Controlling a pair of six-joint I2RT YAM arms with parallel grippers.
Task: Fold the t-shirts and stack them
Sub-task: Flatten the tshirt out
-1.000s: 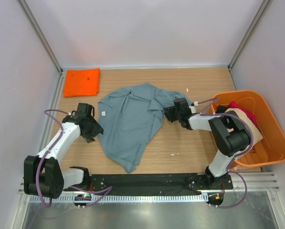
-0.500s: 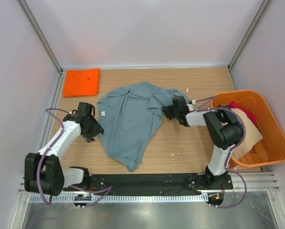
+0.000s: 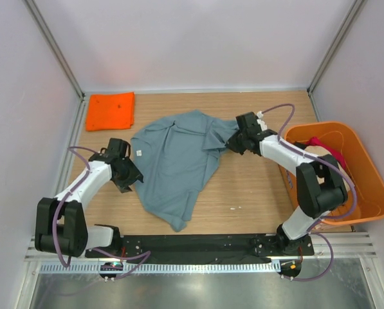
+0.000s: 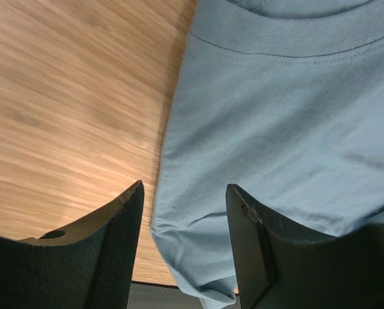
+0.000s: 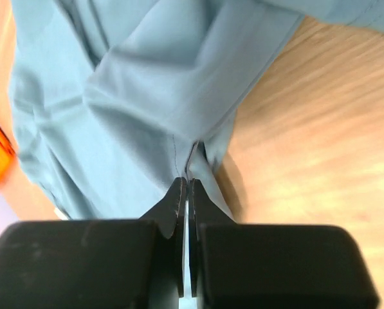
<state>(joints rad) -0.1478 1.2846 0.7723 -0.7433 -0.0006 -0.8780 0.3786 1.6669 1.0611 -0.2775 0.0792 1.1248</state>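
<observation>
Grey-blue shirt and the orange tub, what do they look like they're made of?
Grey-blue shirt: soft matte knit cloth, probably cotton; it creases, drapes, and shows a stitched collar band. Orange tub: rigid, faintly glossy, likely moulded plastic, judging by its smooth, even rim.

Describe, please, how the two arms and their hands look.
The left arm and right arm have white links, black joints and a looping lilac cable. The left hand and right hand are black, with two flat tapered fingers.

My white arms [image 3: 82, 187] have black joints and looping purple cables [image 3: 278, 107]. The left end effector [image 4: 185, 248] and right end effector [image 5: 186, 193] are matte black.
</observation>
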